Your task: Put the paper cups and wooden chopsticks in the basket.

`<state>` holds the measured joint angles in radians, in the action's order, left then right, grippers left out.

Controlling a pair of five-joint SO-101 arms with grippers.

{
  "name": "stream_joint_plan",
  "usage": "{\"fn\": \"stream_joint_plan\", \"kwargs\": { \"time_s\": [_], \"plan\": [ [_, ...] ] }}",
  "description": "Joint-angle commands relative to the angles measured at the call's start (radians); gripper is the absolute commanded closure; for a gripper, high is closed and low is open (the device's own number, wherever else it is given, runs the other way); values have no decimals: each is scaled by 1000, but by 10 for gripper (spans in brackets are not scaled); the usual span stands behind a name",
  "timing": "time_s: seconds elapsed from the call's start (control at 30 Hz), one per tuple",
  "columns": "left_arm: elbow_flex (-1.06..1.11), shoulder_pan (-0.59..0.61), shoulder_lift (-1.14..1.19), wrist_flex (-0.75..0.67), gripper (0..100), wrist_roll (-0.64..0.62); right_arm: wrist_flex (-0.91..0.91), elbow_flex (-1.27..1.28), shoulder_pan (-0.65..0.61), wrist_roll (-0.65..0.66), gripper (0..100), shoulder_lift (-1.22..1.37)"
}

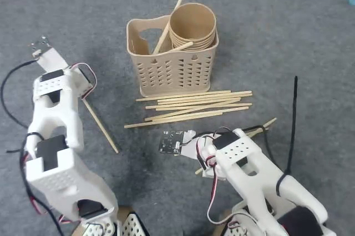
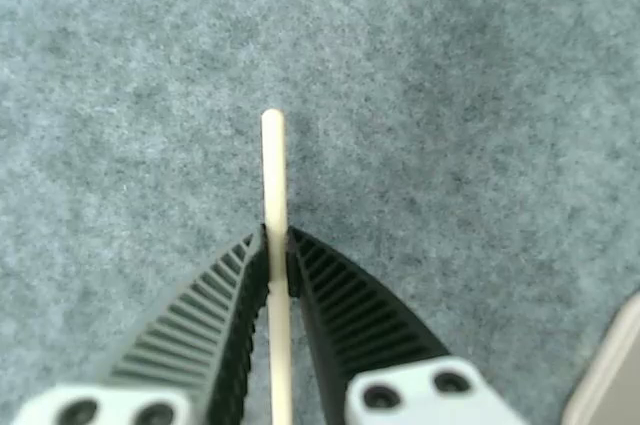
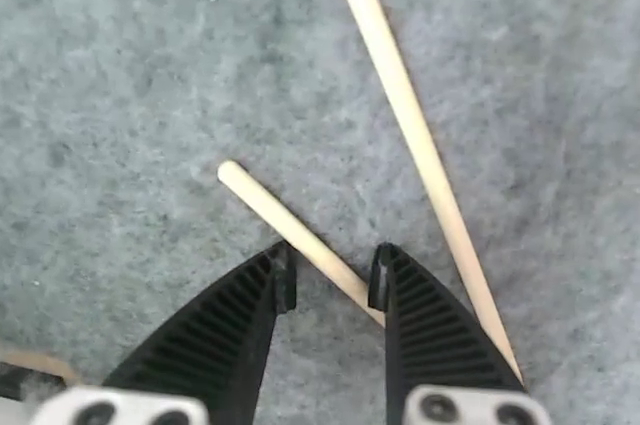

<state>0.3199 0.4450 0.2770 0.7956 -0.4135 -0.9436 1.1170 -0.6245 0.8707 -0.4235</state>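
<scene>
Chopstick (image 3: 290, 228) nearest the arm bases lies flat on the grey carpet (image 1: 299, 53) between the jaws of the right gripper (image 3: 332, 275). The jaws are part open and straddle it near its end, apparently without touching it, so a squeeze should catch it. A second stick (image 3: 420, 145) lies just outside them. Farther out, the left gripper (image 2: 275, 235) is clamped tight on a held chopstick (image 2: 272, 175), whose tip juts ahead; whether its other end rests on the carpet is hard to tell. Beyond, a loose bundle of chopsticks (image 1: 194, 105) lies just before the basket (image 1: 172, 72). Stacked paper cups (image 1: 193, 25) already sit in one compartment with a few leaning sticks (image 1: 165, 35) beside them, so only chopsticks seem left.
</scene>
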Motion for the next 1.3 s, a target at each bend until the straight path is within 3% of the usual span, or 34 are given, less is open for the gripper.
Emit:
{"fn": "stream_joint_plan", "kwargs": {
  "time_s": [0.0,0.13,0.33,0.7,1.0,1.27],
  "plan": [
    [-44,-11,-5,0,987,-3,15,-29,-8,12,868,35],
    [-44,-11,-5,0,987,-3,15,-26,-2,-12,998,30],
    [-44,-11,-6,0,987,-3,4,-26,19,-68,991,-48],
    [-44,-11,-6,0,987,-3,-150,-80,243,-97,990,-802],
    [-42,-11,-8,0,987,-3,-13,-77,272,-698,990,-1290],
    [-41,-11,-8,0,987,-3,232,-77,274,-936,988,-1337]
  ]
}}
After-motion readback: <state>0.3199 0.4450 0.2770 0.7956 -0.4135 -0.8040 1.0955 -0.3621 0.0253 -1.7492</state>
